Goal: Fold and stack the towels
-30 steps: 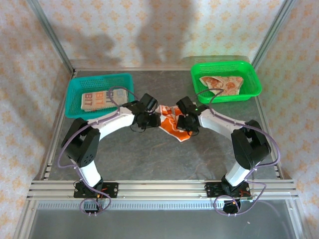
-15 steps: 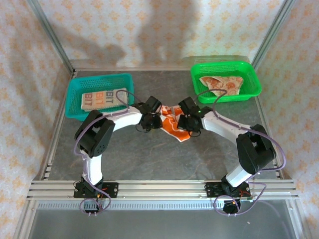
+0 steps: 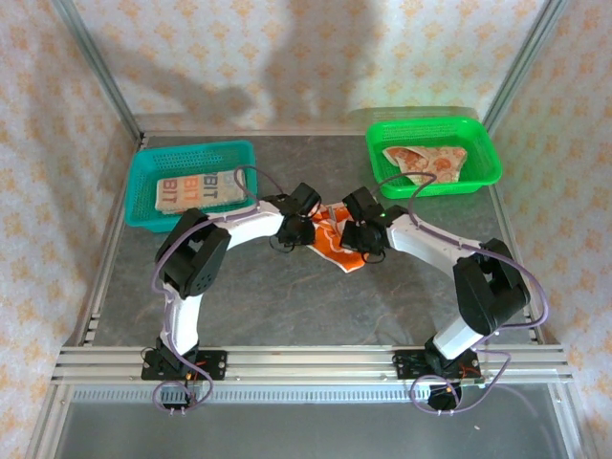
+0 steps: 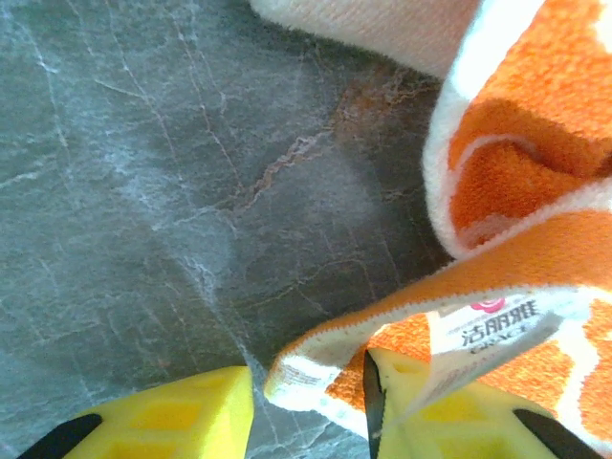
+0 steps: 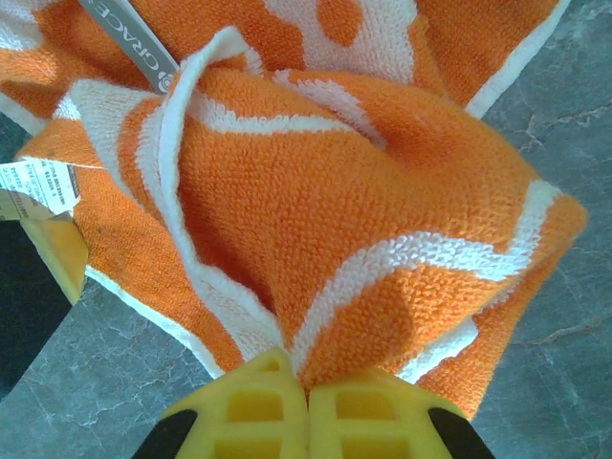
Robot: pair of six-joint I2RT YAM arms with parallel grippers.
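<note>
Orange towel (image 3: 336,251) lay bunched at the middle of the table (image 3: 287,296), right gripper (image 5: 306,394) pinched tight on a fold, left gripper (image 4: 308,406) had slid in rightward and half-narrowed around the hem, not yet gripping, so a two-handed spread looked next.

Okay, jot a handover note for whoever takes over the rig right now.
Left gripper: fingers apart around a corner of the orange towel, not clamped.
Right gripper: shut on a bunched fold of that towel.
The towel lies crumpled on the table.
Done: a folded towel sits in the teal basket.
Left: fold this one, stack it, then likely the crumpled towel in the green basket.
</note>
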